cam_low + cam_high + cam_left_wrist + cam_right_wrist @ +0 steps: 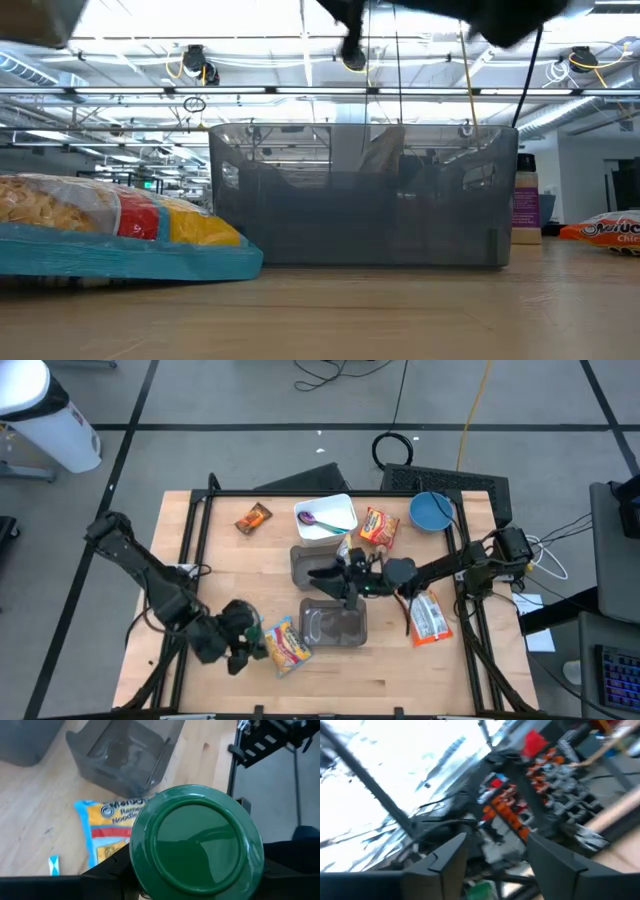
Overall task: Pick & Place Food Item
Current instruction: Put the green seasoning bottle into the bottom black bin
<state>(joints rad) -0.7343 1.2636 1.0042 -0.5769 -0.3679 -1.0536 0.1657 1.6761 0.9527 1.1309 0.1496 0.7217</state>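
Note:
My left gripper [243,643] is near the table's front left and is shut on a round green-topped container [196,847], seen end-on in the left wrist view. A yellow and blue ramen noodle packet [288,645] lies flat on the table just right of it. A grey clear bin [335,623] stands right of the packet, and also shows in the low view [365,195]. My right gripper [320,575] hangs open and empty above the table's middle, between that bin and a second grey bin [312,560]. My left gripper holds the green round container by its sides [137,865], pinched between the two fingers [100,876]. Its round green end faces the wrist camera. It is held above the ramen packet [107,827], clear of the table.
At the far side stand a white bowl with a purple spoon [325,517] and a blue bowl [432,510]. Snack packets lie at the far left [253,518], the far middle [378,525] and the right [430,618]. A black frame edges the table [195,530].

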